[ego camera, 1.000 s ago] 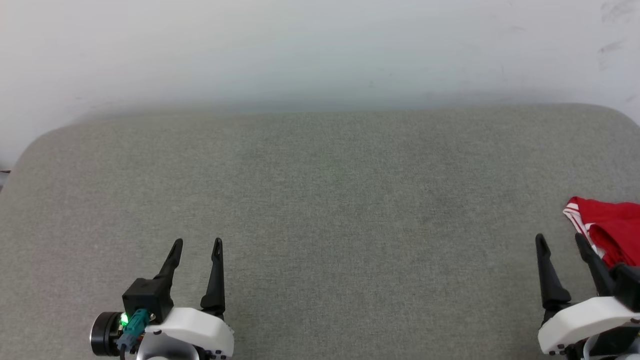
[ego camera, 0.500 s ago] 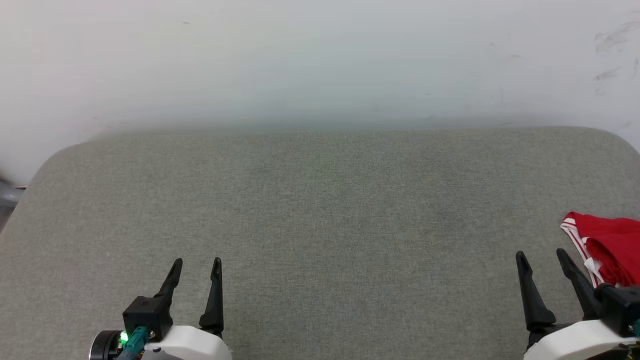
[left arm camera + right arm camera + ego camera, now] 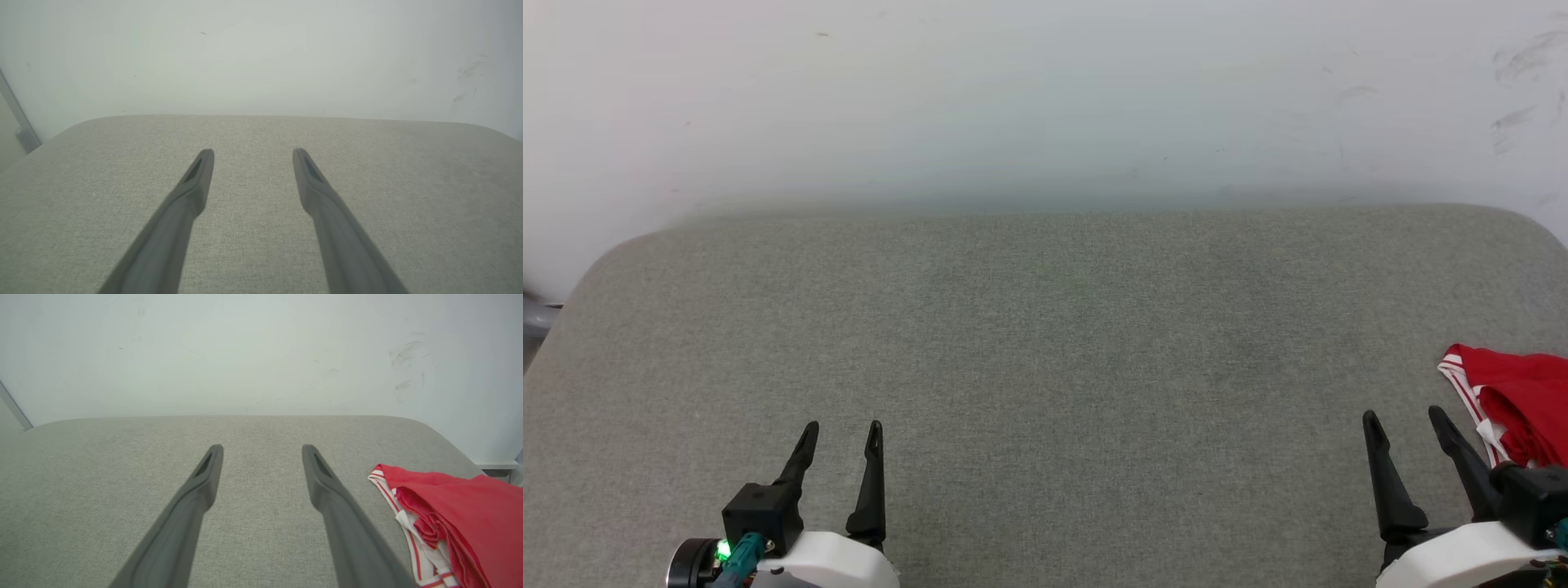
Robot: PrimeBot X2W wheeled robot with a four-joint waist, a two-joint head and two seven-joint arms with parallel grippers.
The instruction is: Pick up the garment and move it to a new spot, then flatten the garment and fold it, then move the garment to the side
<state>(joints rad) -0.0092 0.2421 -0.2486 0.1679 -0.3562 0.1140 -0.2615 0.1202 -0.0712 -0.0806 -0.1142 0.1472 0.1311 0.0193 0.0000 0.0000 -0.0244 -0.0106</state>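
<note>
Surface: a grey padded surface (image 3: 1045,327) with rounded far corners is seen, its far edge set against a pale wall (image 3: 1045,98).
Garment: the garment (image 3: 1515,392) is found bunched at the right edge of the padded surface and is partly cut off by the head view's border. Red cloth is seen, with red-and-white striped trim turned toward the surface's middle.
Left gripper: the left gripper (image 3: 841,426) is held over the near-left part of the padded surface. Its jaws are spread apart with nothing between them, and its fingers are pointed at the far edge.
Right gripper: the right gripper (image 3: 1403,413) is held over the near-right part of the padded surface, just beside the garment's striped trim. Its jaws are parted and nothing is held. The cloth is not touched.
Open room: a broad stretch of grey fabric is laid out between the two grippers and on to the far edge.
Right edge: in the right wrist view, the surface's far-right corner is seen to round off just beyond the garment.
</note>
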